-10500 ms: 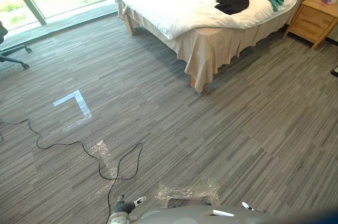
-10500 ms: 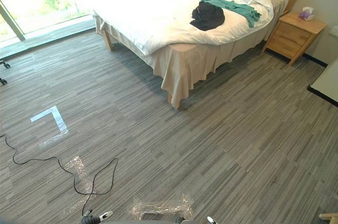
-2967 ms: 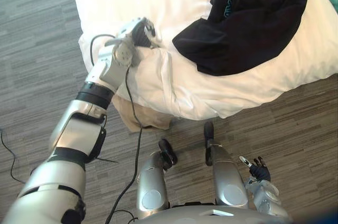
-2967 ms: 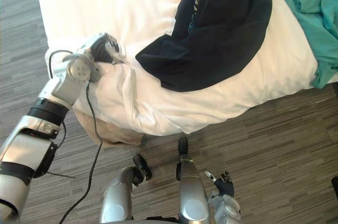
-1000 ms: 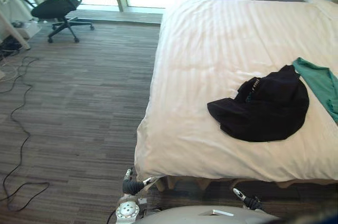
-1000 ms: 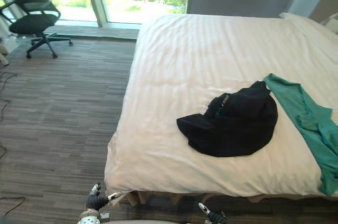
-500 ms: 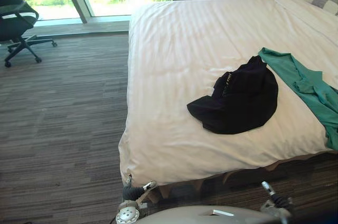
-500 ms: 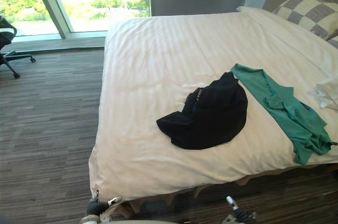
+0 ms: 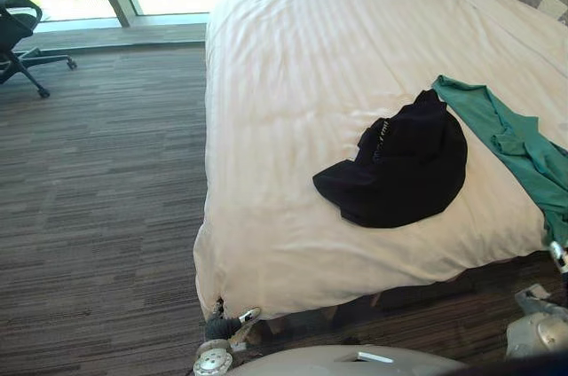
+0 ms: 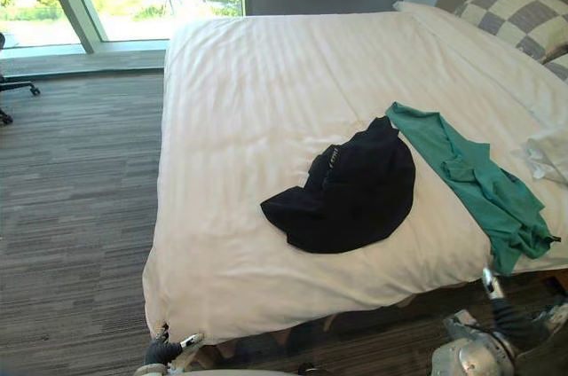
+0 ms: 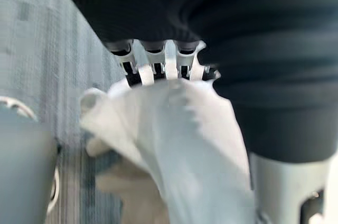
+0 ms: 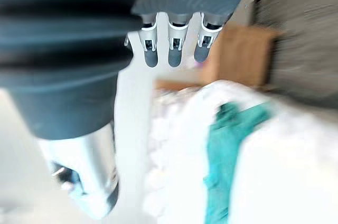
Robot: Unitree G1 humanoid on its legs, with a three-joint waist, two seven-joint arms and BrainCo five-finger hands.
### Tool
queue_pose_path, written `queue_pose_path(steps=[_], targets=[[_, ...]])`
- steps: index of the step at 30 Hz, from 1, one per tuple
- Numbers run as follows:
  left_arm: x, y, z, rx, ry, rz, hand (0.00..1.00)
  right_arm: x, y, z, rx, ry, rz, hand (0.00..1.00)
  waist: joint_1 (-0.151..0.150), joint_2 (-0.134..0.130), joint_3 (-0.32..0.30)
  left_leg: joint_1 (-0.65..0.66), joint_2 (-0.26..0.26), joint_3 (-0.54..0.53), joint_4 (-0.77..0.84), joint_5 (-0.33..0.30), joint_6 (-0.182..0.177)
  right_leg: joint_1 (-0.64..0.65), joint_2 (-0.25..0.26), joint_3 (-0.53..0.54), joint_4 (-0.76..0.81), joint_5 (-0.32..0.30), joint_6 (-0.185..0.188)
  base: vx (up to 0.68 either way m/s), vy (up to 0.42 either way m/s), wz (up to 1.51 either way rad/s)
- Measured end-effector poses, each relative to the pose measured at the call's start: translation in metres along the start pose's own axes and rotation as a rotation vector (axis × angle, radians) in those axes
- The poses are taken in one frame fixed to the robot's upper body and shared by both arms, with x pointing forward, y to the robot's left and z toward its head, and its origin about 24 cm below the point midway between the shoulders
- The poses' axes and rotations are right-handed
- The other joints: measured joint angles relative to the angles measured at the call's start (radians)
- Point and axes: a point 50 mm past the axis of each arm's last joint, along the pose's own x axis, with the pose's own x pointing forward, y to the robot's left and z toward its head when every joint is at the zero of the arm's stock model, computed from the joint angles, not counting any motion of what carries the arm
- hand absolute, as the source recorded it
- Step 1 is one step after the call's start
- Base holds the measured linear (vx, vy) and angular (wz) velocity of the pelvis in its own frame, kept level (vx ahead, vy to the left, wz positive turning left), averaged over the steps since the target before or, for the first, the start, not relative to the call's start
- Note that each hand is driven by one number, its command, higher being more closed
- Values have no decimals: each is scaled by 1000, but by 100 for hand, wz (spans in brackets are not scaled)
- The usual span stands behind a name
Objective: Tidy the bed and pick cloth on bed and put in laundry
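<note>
A black garment (image 9: 399, 172) lies crumpled on the white duvet (image 9: 302, 66) near the bed's foot. A green garment (image 10: 470, 172) is spread just to its right, reaching the bed's edge, and it hangs there in the right wrist view (image 12: 227, 145). My left hand (image 9: 227, 321) is low at the near left corner of the bed. In its wrist view its fingers (image 11: 158, 68) are spread against a bunched corner of the duvet (image 11: 185, 139). My right hand (image 10: 513, 314) is raised by the bed's foot at the right, higher than the green garment, fingers (image 12: 174, 49) relaxed and holding nothing.
Grey carpet (image 9: 98, 181) runs along the bed's left side up to a window wall. An office chair (image 9: 16, 30) stands at the far left. A checked pillow (image 10: 519, 17) and a small white cloth (image 10: 548, 154) lie at the bed's head. A wooden nightstand (image 12: 243, 49) stands beyond.
The camera has shifted slightly, moving the bed left in view. My right hand has moved out to the right and up beside the bed's foot. The left hand stays at the duvet corner.
</note>
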Motion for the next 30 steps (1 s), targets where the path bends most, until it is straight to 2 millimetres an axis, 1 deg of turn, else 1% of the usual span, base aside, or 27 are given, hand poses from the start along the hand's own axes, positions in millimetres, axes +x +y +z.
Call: queue_pose_path(steps=[2, 4, 5, 6, 8, 9, 10, 11, 12, 13, 15, 19, 20, 21, 22, 25, 27, 30], targets=[[0, -1, 1, 0, -3, -1, 0, -4, 15, 13, 44, -52, 79, 100, 1, -5, 1, -1, -3, -8, 3, -1, 2, 0, -6, -10, 5, -3, 1, 3, 5, 20], [2, -2, 3, 1, -6, -4, 0, -8, 36, 29, 88, -137, 190, 100, 5, -12, 3, -18, -7, -30, 10, -4, 7, -1, -14, -29, 5, -3, 1, -9, 8, 25], [2, -2, 3, -2, -7, -3, 0, -10, 41, 33, 98, -155, 214, 100, 7, -14, 3, -19, -8, -34, 10, -4, 7, -1, -15, -33, 5, -3, 1, -16, 4, 26], [3, -2, 4, 1, -12, -3, 0, -14, 55, 38, 121, -187, 290, 100, 16, -16, 1, -31, -12, -51, 11, -4, 8, 0, -19, -46, 5, -3, 1, 0, 3, 21], [4, -2, 5, 1, -16, -4, 0, -20, 68, 42, 140, -209, 386, 100, 21, -17, 1, -32, -17, -61, 9, -4, 8, 0, -23, -54, 4, -4, 2, 18, 8, 20], [4, -3, 5, 1, -16, -3, 0, -25, 80, 46, 160, -225, 465, 100, 27, -17, 0, -41, -22, -75, 9, -4, 10, 0, -26, -59, 1, -4, 2, 13, 14, 27], [4, -1, 3, 6, -9, -1, 0, -30, 91, 50, 185, -239, 534, 100, 26, -18, -5, -56, -27, -91, 8, -3, 13, 0, -30, -70, -6, -3, 3, 11, 14, 29], [5, -1, 2, 8, -5, -1, 0, -33, 97, 51, 196, -246, 570, 100, 26, -19, -6, -61, -30, -99, 8, -3, 15, 0, -32, -76, -11, -3, 4, 25, 12, 35], [6, 0, 2, 11, -10, 0, 0, -38, 108, 54, 215, -258, 639, 100, 27, -22, -7, -66, -38, -112, 8, 1, 20, 1, -35, -81, -18, -1, 6, 63, 23, 25], [6, 1, 2, 13, -14, 1, 0, -40, 115, 54, 223, -261, 673, 100, 27, -23, -7, -68, -42, -118, 8, 4, 24, 3, -37, -82, -22, -1, 6, 66, 5, 25], [7, 2, 3, 24, -18, -2, 0, -52, 143, 52, 239, -252, 820, 100, 27, -25, -7, -77, -53, -147, 8, 10, 33, 14, -44, -101, -41, 6, 15, 48, 6, 25], [10, 4, 4, 9, -14, -1, 0, -75, 178, 49, 308, -194, 1024, 100, 33, -27, -3, -104, -60, -198, 12, 12, 37, 19, -48, -128, -55, 16, 15, 48, 18, 31], [11, 5, 6, 7, -21, 6, 0, -82, 186, 50, 325, -185, 1071, 100, 40, -31, 5, -107, -60, -207, 13, 13, 38, 21, -48, -133, -55, 17, 15, 25, 7, 35], [12, 5, 10, -4, -30, 16, 0, -91, 197, 52, 346, -180, 1135, 100, 59, -36, 16, -126, -62, -228, 25, 13, 38, 18, -48, -141, -55, 22, 10, 21, 8, 31], [13, 5, 12, -13, -35, 19, 0, -94, 202, 54, 353, -183, 1156, 100, 64, -36, 26, -134, -62, -241, 33, 13, 39, 18, -48, -150, -55, 26, 6, 1, 0, 44], [16, 4, 24, -68, -59, 22, 0, -112, 223, 65, 381, -214, 1281, 100, 83, -36, 84, -181, -65, -313, 50, 22, 49, 18, -51, -206, -56, 35, 8, -17, -18, 58], [18, 5, 28, -97, -69, 35, 0, -121, 232, 67, 375, -218, 1339, 100, 90, -38, 107, -210, -71, -353, 58, 25, 52, 16, -55, -243, -56, 35, 9, -10, -7, 63], [20, 4, 38, -122, -100, 45, 0, -131, 239, 67, 367, -219, 1390, 100, 123, -38, 139, -244, -78, -399, 72, 28, 53, 17, -57, -293, -56, 40, 16, 12, 5, 52]])
